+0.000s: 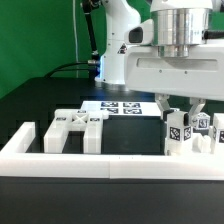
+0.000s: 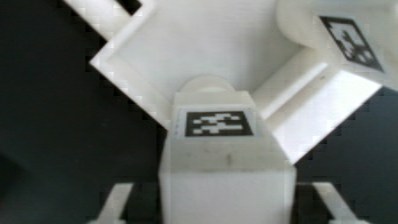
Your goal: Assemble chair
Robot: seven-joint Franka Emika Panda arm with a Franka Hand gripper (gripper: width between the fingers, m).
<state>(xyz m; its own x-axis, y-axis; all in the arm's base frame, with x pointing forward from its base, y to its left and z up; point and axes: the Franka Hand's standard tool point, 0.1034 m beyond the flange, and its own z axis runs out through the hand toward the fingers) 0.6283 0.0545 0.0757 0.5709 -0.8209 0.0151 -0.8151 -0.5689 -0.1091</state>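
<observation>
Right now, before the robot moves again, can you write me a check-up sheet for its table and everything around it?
Surface: black tabletop, carrying a flat white marker board; a long white border wall runs along the front.
Job's things: white blocky plastic chair parts with black-and-white tags on the exterior view's left, more on its right.
Clutter: nothing seen.
Grippers: the end effector straddles one tagged white upright part; it is squeezing the part.
Cables: black cable behind the table, near the robot's white base.
Surroundings: green backdrop.
</observation>
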